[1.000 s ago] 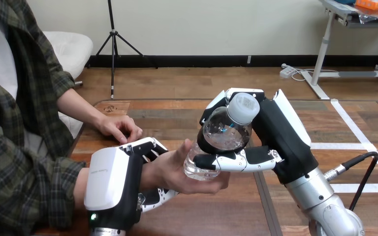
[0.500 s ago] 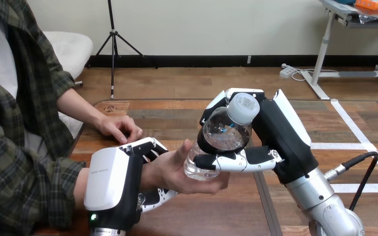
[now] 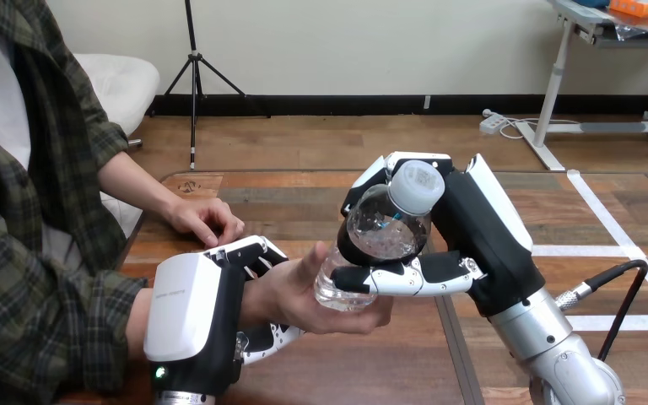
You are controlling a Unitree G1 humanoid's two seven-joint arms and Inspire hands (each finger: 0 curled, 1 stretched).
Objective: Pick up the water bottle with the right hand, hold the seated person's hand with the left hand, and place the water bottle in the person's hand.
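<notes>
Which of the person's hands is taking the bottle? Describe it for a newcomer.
At the wooden table's left side, find the robot's left hand. The person's hand it grips is cupped under the water bottle; the other hand lies flat farther back.

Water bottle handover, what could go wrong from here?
1. The water bottle leans tilted in the person's hand, which looks only loosely cupped under its base. If the right hand opens its fingers now, the bottle may roll off onto the table.
2. The left hand has its fingers curled round the person's wrist. Squeezing or pulling could hurt, or tip the palm.
</notes>
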